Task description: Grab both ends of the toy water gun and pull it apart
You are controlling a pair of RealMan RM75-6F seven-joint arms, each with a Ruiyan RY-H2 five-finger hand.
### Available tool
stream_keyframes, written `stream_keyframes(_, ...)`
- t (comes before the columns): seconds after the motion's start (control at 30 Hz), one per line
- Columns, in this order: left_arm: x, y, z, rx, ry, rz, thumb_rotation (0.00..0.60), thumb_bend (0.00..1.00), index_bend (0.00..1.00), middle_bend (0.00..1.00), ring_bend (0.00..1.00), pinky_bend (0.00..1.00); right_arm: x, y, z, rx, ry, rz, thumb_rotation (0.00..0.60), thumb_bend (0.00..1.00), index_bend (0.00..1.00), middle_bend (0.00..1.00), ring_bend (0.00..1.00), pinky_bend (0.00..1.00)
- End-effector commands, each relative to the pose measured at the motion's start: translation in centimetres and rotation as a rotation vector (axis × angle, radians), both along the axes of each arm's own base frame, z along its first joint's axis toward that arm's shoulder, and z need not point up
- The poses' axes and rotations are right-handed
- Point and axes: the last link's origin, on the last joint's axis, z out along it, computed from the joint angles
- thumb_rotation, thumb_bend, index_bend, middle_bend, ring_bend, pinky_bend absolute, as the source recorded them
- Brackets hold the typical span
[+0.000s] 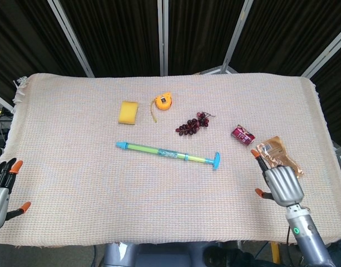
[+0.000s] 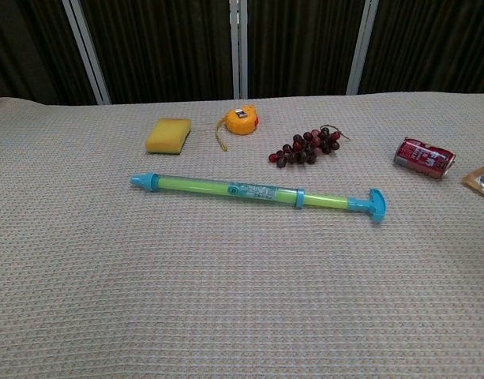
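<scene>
The left hand point(image 1: 0, 192) is being held spread and empty at the desk's point(image 1: 75, 167) eight o'clock edge. The toy water gun point(image 1: 169, 153) is lying at centre, untouched. The right hand point(image 1: 281, 183) is moving, half open, empty, at four o'clock.

both views are bright and evenly lit from overhead, with only faint, short shadows under things on the desk point(image 1: 75, 167). focus is sharp and free of glare; the backdrop at 12 o'clock stays dark.
</scene>
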Motion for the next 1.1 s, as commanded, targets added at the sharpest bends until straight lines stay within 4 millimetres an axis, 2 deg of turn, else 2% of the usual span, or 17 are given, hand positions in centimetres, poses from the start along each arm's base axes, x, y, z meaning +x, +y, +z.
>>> stream_keyframes(0.03, -0.5, 0.6, -0.5, -0.008, 0.013, 0.024, 0.600, 0.00, 0.00, 0.00, 0.00, 0.00, 2.5, -4.9, -2.6, 0.110, -0.020, 0.009, 0.600, 0.00, 0.20, 0.99, 1.00, 1.00)
stream_keyframes(0.17, -1.0, 1.1, -1.2, -0.017, 0.035, 0.048, 0.600, 0.00, 0.00, 0.00, 0.00, 0.00, 4.1, -8.2, -5.3, 0.179, 0.015, -0.009, 0.600, 0.00, 0.26, 1.00, 1.00, 1.00)
stream_keyframes(0.4, -1.2, 1.4, -1.8, -0.028, 0.053, 0.061, 0.600, 0.00, 0.00, 0.00, 0.00, 0.00, 5.4, -11.3, -9.3, 0.232, 0.020, -0.075, 0.600, 0.03, 0.36, 1.00, 1.00, 1.00)
stream_keyframes(0.5, -1.3, 1.5, -2.0, -0.032, 0.056, 0.065, 0.600, 0.00, 0.00, 0.00, 0.00, 0.00, 5.9, -11.9, -10.7, 0.237, 0.029, -0.092, 0.600, 0.07, 0.41, 1.00, 1.00, 1.00)
stream_keyframes(0.8, -1.6, 1.8, -2.2, -0.038, 0.055, 0.068, 0.600, 0.00, 0.00, 0.00, 0.00, 0.00, 6.7, -12.7, -13.4, 0.232, 0.057, -0.117, 0.600, 0.14, 0.42, 1.00, 1.00, 1.00)
stream_keyframes(1.1, -1.7, 1.9, -2.4, -0.041, 0.062, 0.077, 0.600, 0.00, 0.00, 0.00, 0.00, 0.00, 7.3, -12.8, -14.8, 0.247, 0.054, -0.149, 0.600, 0.15, 0.44, 1.00, 1.00, 1.00)
